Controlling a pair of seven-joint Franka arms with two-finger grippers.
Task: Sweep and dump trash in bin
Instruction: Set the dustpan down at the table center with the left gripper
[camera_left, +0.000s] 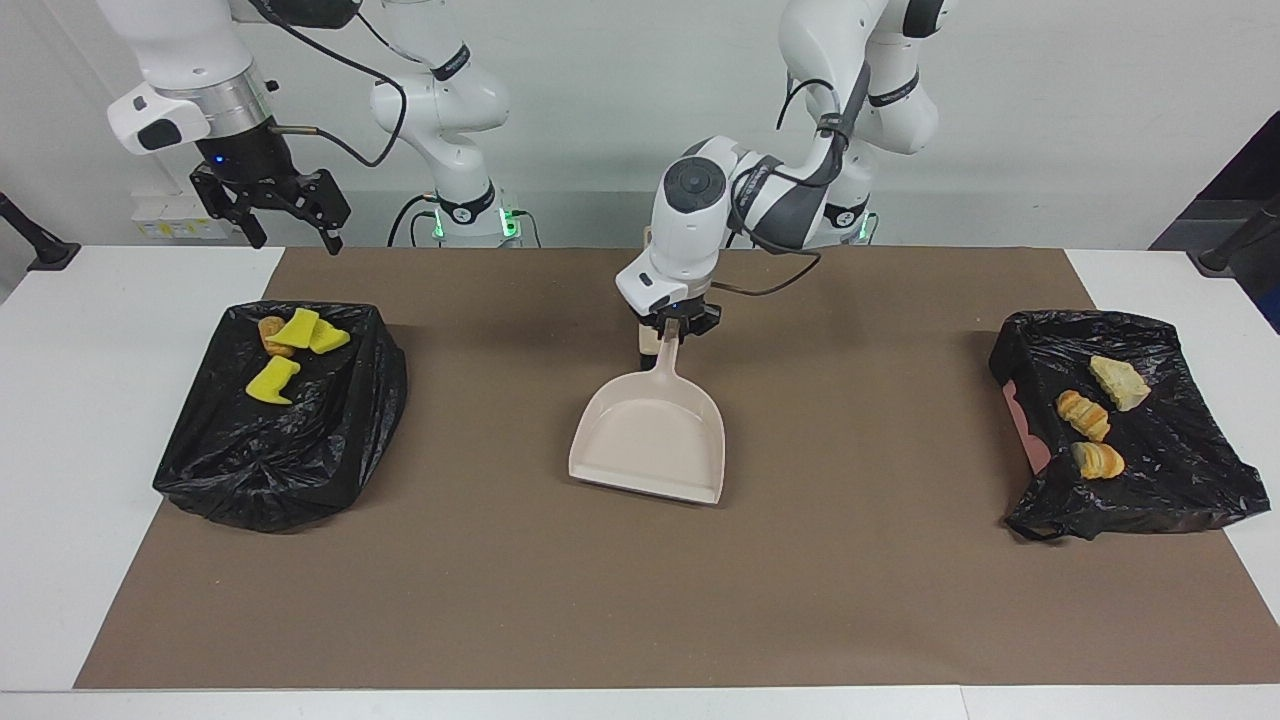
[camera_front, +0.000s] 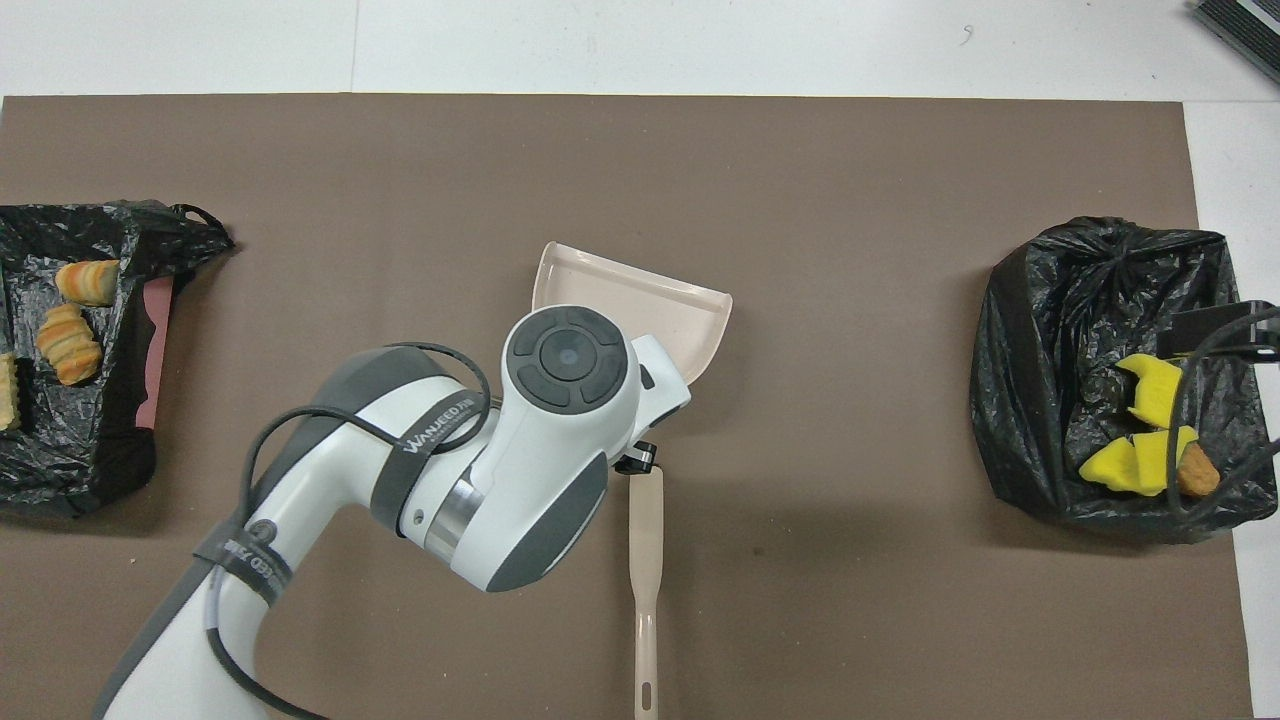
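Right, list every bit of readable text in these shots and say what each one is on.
"WANJEED", followed by smaller characters too blurred to read: on the grey strap wrapped around the left arm, overhead view.
Nothing else readable: no text shows on the dustpan, the brush, the bags or the mat.
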